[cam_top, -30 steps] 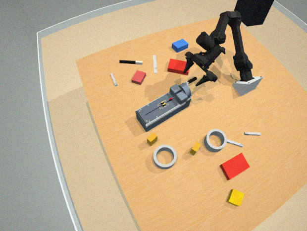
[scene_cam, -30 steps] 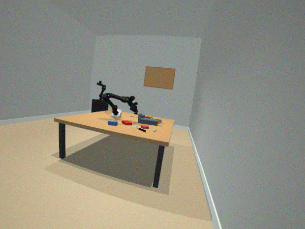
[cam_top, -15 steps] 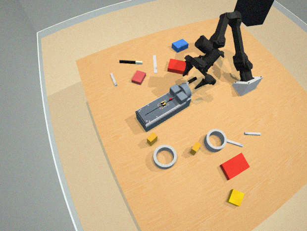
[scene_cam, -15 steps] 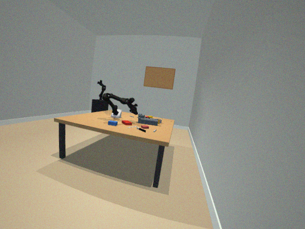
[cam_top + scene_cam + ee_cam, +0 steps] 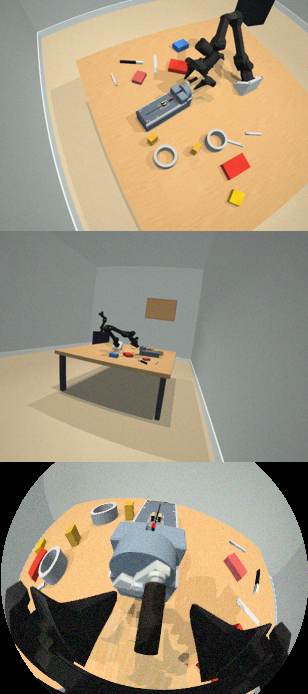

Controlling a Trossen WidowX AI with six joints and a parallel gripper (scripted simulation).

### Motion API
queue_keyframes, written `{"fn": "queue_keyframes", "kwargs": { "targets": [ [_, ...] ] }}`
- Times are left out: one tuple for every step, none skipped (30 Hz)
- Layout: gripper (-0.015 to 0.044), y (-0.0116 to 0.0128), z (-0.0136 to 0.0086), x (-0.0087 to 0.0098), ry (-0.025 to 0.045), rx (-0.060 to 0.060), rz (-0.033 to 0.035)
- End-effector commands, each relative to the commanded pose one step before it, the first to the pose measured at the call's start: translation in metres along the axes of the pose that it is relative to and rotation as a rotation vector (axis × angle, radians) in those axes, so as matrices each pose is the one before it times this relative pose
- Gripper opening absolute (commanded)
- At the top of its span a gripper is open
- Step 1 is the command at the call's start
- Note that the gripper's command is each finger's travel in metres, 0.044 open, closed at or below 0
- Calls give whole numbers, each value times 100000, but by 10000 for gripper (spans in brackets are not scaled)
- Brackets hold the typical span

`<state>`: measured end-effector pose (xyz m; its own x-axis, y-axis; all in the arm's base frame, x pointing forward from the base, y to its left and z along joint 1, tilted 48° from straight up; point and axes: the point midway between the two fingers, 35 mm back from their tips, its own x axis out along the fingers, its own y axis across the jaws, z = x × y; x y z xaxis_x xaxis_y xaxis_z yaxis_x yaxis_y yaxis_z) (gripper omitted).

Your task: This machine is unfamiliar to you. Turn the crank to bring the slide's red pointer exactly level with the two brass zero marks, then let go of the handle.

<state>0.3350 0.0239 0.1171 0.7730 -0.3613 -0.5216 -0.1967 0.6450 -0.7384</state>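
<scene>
The grey machine (image 5: 159, 112) (image 5: 149, 353) (image 5: 142, 554) stands on the table. Its red pointer (image 5: 171, 98) (image 5: 153, 526) sits in the slot on the crank-housing side of the two brass zero marks (image 5: 163, 103) (image 5: 156, 517), a short way off them. The black crank handle (image 5: 192, 80) (image 5: 151, 619) sticks out from a pale crank arm (image 5: 150, 572) at the housing's end. My gripper (image 5: 190, 84) (image 5: 154, 602) is open, with one finger on each side of the handle and a gap on both sides in the wrist view.
Near the gripper is a red block (image 5: 177, 66) (image 5: 127, 354); a blue block (image 5: 180, 45) (image 5: 114, 355) lies beyond it. A dull red block (image 5: 139, 77) and a black-and-white stick (image 5: 128, 61) lie past the machine. Two grey rings (image 5: 165, 166) (image 5: 216, 148) stand on its other side.
</scene>
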Motion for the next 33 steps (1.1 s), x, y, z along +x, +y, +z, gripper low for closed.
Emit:
{"fn": "queue_keyframes", "kwargs": {
  "targets": [
    [256, 166, -150, 81, 8, -748, 526],
    [230, 0, 0, 0, 0, 0, 0],
    [204, 0, 0, 0, 0, 0, 0],
    [177, 0, 0, 0, 0, 0, 0],
    [151, 0, 0, 0, 0, 0, 0],
    [125, 0, 0, 0, 0, 0, 0],
    [99, 0, 0, 0, 0, 0, 0],
    [72, 0, 0, 0, 0, 0, 0],
    [46, 0, 0, 0, 0, 0, 0],
    [20, 0, 0, 0, 0, 0, 0],
    [0, 0, 0, 0, 0, 0, 0],
    [0, 0, 0, 0, 0, 0, 0],
    [0, 0, 0, 0, 0, 0, 0],
    [0, 0, 0, 0, 0, 0, 0],
    [0, 0, 0, 0, 0, 0, 0],
    [0, 0, 0, 0, 0, 0, 0],
    [0, -49, 4, -25, -3, -4, -6],
    [0, -9, -4, 4, 0, 0, -1],
    [0, -18, -9, 8, 0, -1, -1],
    [0, -28, -13, 13, 0, -1, -2],
    [0, -38, -19, 17, 0, -2, -3],
    [0, -46, -24, 22, -1, -2, -3],
    [0, -55, -30, 26, -1, -2, -4],
    [0, -64, -34, 30, -1, -3, -5],
    [0, -72, -38, 35, -1, -3, -5],
    [0, -81, -44, 42, -1, -3, -6],
    [0, -92, -49, 49, -1, -4, -7],
    [0, -98, -58, 57, -2, -4, -8],
    [0, -103, -68, 67, -2, -5, -9],
    [0, -106, -78, 76, -2, -5, -10],
    [0, -75, -61, 60, -1, -4, -7],
    [0, -87, -77, 76, -1, -4, -8],
    [0, -99, -95, 94, -2, -5, -10]
  ]
}}
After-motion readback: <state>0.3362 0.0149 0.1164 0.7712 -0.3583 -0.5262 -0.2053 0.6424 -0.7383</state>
